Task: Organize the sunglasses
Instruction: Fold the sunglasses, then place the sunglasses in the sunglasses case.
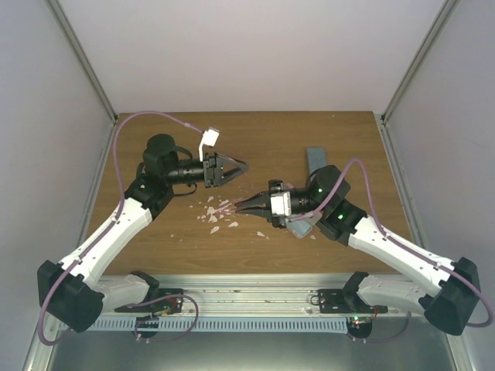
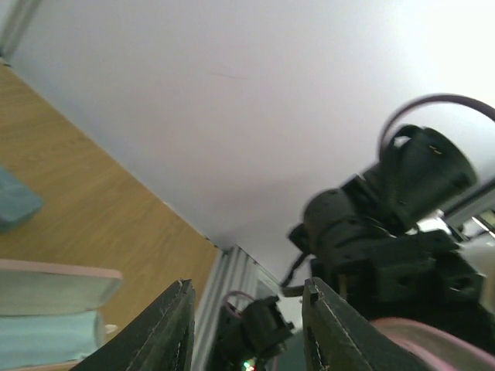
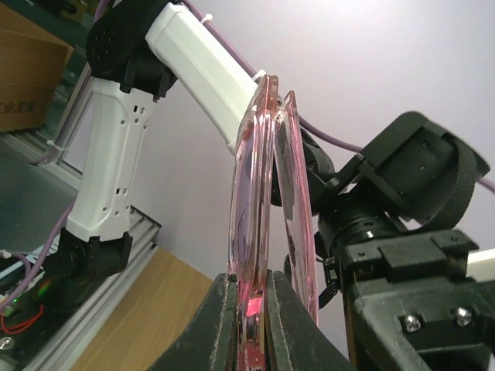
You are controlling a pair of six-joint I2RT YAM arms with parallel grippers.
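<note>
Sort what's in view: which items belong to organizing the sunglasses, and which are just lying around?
Job in hand:
- pink sunglasses, pinched in the right gripper
- left gripper, open with nothing between its fingers

Lying about:
- blue-grey case
- pink-rimmed case

The blue-grey case (image 1: 315, 157) lies half hidden behind the right arm (image 1: 348, 220). The lower edge of the pink sunglasses (image 3: 259, 178) disappears between the fingers of the right gripper (image 3: 249, 284).
</note>
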